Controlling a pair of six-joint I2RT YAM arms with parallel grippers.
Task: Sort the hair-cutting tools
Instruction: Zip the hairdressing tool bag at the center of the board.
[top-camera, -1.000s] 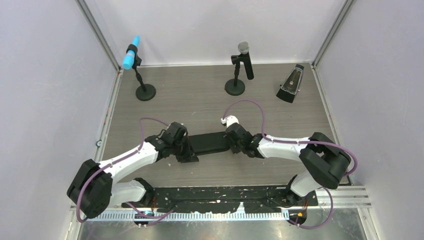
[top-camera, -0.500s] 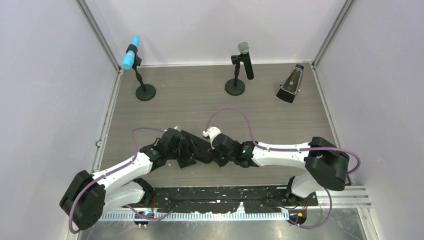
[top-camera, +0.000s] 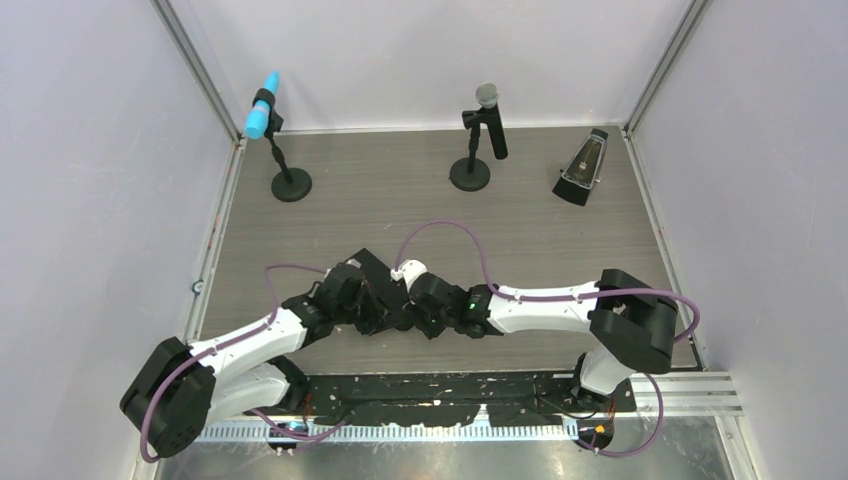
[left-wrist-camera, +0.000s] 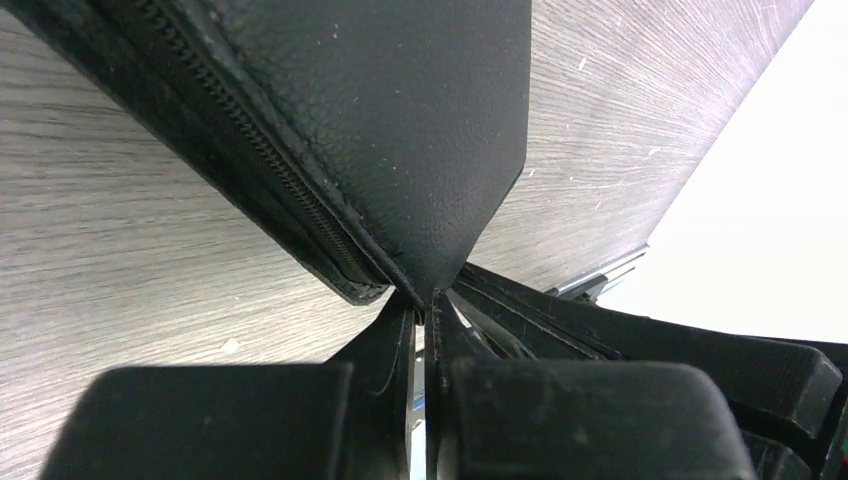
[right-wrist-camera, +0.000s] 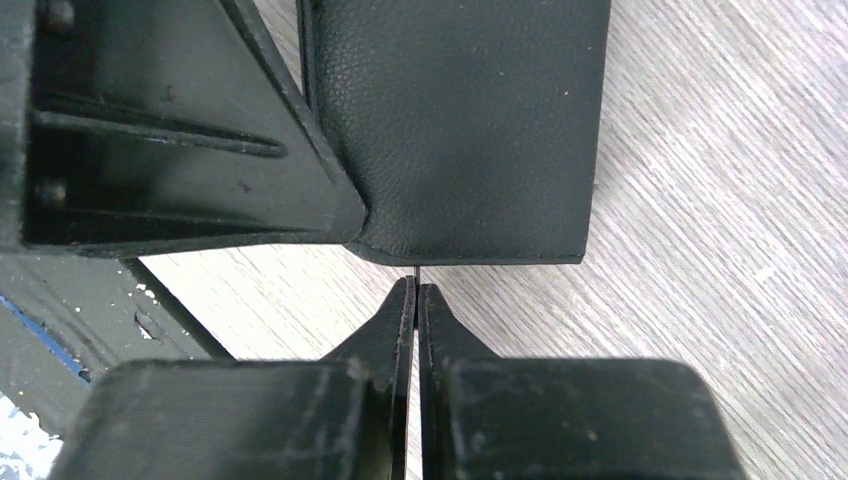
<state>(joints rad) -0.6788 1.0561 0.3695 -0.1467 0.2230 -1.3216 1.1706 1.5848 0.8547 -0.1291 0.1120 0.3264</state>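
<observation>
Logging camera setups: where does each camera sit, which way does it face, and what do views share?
Top external: above and behind the bases, looking down at the table; left arm and right arm meet mid-table.
Left wrist: on the left arm, looking past the left gripper, shut on a corner of the black zip case.
Right wrist: on the right arm, looking past the shut right gripper at the case's edge.
Shared: both wrist views show the case.

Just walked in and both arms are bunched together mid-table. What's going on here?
Both arms are working on a black zip case on the table. The left gripper is shut on one corner of it. The right gripper is shut at another edge, seemingly pinching something thin there, perhaps the zip pull.
</observation>
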